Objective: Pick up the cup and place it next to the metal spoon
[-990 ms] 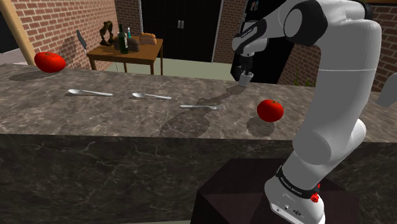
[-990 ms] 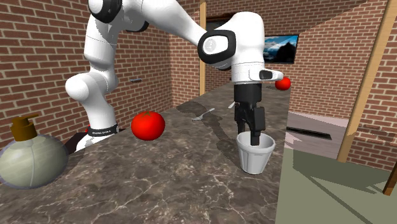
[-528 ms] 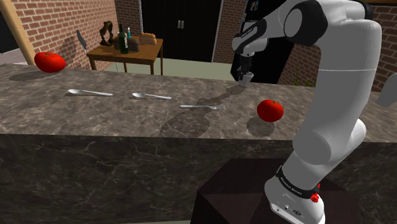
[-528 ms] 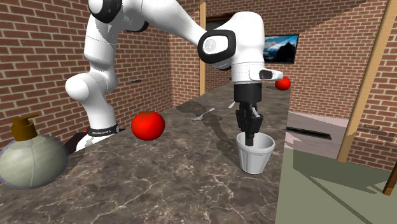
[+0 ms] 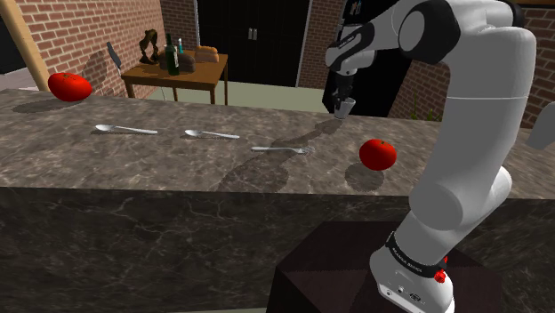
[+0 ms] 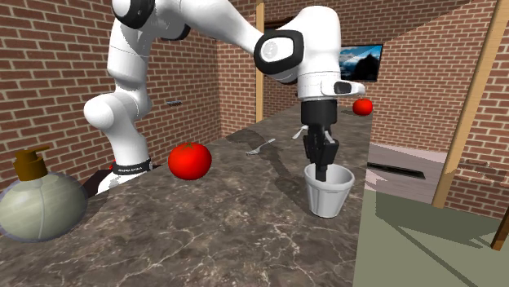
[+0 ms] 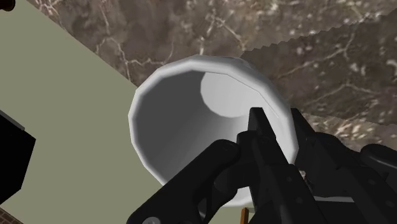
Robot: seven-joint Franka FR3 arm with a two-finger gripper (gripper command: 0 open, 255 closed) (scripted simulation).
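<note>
A plain white cup is at the counter's far edge, raised just off the dark marble top. My black gripper comes down from above and is shut on the cup's rim, one finger inside and one outside. The wrist view looks into the cup with the gripper pinching its wall. In the shoulder view the cup hangs under the gripper. Three pieces of cutlery lie in a row along the counter: a spoon, a second spoon and a third piece.
A red tomato sits close to the cup, nearer the stand, and another tomato lies at the far left. A round soap dispenser stands at the counter's near end in the second exterior view. Beyond the counter is a wooden table with bottles.
The fingers closed from open onto the cup's rim. The hand then rose a little, taking the cup up with it.
</note>
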